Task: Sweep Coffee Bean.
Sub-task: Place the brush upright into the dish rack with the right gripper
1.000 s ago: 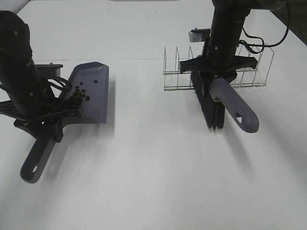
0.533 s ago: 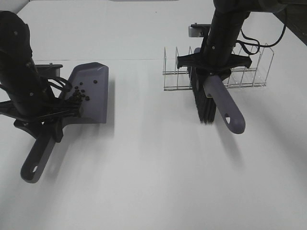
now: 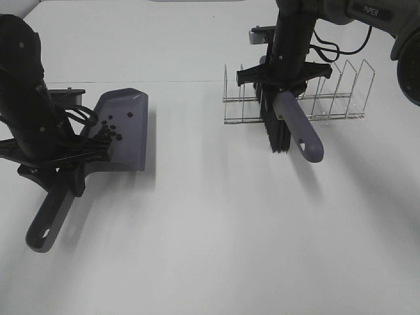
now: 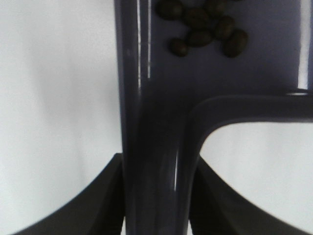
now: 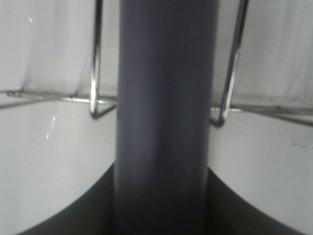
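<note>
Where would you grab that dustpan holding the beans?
Grip the handle close to the dustpan's scoop, coming from above: it is narrow and juts out behind, and the left tool clamps it there, so the coffee beans should stay put.

From my console the left arm (image 3: 23, 92) reads as a thick matte black column with rounded joint housings and a few small pale screw heads (image 3: 21, 45) on its shell. A bundle of thin black cables (image 3: 82, 117) loops off its wrist. The left gripper (image 3: 64, 172) is black too, its finger bases broad and curved in the wrist view. The right arm (image 3: 292, 29) is black lower down, and its upper link is grey with white "PIPER" lettering (image 3: 365, 9). A black cable (image 3: 341, 49) curls beside it, a pale grey camera block (image 3: 260, 33) is mounted at the wrist, and the right gripper (image 3: 283, 95) has a wide black crossbar.
</note>
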Action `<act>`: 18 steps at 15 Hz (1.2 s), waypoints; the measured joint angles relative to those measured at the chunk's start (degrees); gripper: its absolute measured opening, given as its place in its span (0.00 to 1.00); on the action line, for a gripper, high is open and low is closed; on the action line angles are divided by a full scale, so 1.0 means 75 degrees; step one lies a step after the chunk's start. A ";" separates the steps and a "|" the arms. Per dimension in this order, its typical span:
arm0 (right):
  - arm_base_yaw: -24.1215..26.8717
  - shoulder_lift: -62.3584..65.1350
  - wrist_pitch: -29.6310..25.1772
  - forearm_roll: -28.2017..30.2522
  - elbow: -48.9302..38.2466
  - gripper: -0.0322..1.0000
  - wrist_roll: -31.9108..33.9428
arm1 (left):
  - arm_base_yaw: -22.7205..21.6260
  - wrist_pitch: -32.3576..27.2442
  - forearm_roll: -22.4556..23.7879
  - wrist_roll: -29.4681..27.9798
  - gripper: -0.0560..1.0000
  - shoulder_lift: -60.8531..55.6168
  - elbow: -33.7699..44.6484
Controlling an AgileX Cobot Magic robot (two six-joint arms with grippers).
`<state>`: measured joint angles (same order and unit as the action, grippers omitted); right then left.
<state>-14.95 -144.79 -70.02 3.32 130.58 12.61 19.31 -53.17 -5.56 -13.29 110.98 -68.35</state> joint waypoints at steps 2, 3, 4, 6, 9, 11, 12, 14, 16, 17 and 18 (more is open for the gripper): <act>0.0000 -0.0031 0.0000 0.0023 0.0458 0.29 -0.0023 | 0.0000 -0.0008 0.0000 0.0000 0.37 0.0000 0.0000; 0.0000 0.0000 -0.0008 0.0031 0.0649 0.29 -0.0038 | 0.0000 -0.0008 0.0000 0.0000 0.37 0.0000 0.0000; 0.0000 0.0008 -0.0031 0.0008 0.0680 0.29 -0.0053 | 0.0000 -0.0008 0.0000 0.0000 0.37 0.0000 0.0000; 0.0000 -0.0145 -0.0023 -0.0138 0.0680 0.29 -0.0138 | 0.0000 -0.0008 0.0000 0.0000 0.37 0.0000 0.0000; 0.0038 -0.0550 -0.0115 -0.0199 0.0680 0.28 -0.0160 | 0.0000 -0.0008 0.0000 0.0000 0.37 0.0000 0.0000; 0.0069 -0.0604 -0.0160 -0.0260 0.0680 0.28 -0.0168 | 0.0000 -0.0008 0.0000 0.0000 0.37 0.0000 0.0000; 0.0069 -0.0604 -0.0160 -0.0260 0.0680 0.28 -0.0168 | 0.0000 -0.0015 0.0000 0.0000 0.37 0.0000 0.0000; 0.0069 -0.0604 -0.0160 -0.0267 0.0680 0.28 -0.0160 | 0.0000 -0.0015 0.0000 0.0000 0.37 0.0000 0.0000; 0.0069 -0.0604 -0.0160 -0.0290 0.0680 0.28 -0.0145 | 0.0000 -0.0015 0.0000 0.0000 0.37 0.0000 0.0000; 0.0069 -0.0604 -0.0160 -0.0306 0.0680 0.28 -0.0115 | 0.0000 -0.0015 0.0000 0.0000 0.37 0.0000 0.0000; 0.0069 -0.0604 -0.0160 -0.0306 0.0680 0.28 -0.0107 | 0.0000 -0.0015 0.0000 0.0000 0.37 0.0000 0.0000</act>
<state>-14.44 -149.31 -71.22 1.03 135.68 11.80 19.31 -53.29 -5.56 -13.29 110.98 -68.35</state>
